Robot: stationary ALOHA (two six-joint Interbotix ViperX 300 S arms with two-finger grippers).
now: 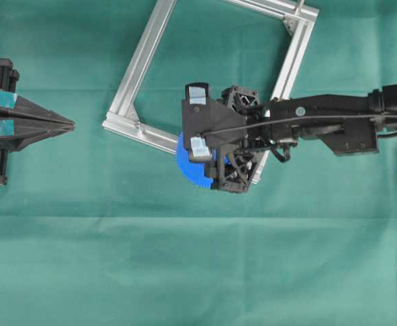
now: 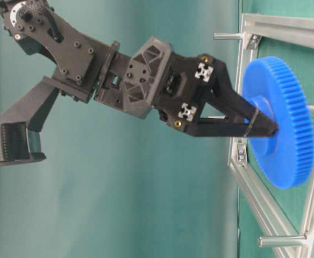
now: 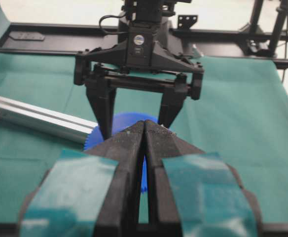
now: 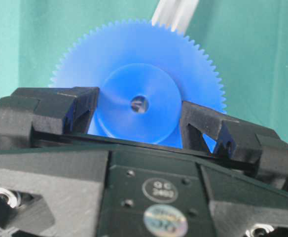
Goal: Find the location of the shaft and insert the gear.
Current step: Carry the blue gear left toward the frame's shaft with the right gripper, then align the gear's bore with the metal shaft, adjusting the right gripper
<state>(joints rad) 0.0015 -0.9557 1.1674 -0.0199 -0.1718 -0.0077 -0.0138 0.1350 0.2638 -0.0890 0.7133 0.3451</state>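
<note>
A robotics lab is suggested. A desk draped in green cloth (image 1: 198, 272) is seen, ringed by black metal rig framing (image 3: 85, 30).

Gear (image 4: 139, 106) bright blue; cloth (image 1: 185, 272) green; frame (image 1: 141, 64) silver; right gripper (image 4: 139, 118) black

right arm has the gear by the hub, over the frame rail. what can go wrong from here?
1. The shaft isn't visible in the overhead view; the right gripper hides what lies beneath, so aligning the hub hole is tricky.
2. The fingers pinch only the gear's smooth round hub; it could tilt or slip.
3. The gear overlaps the aluminium frame; its rim could catch the rail.
</note>
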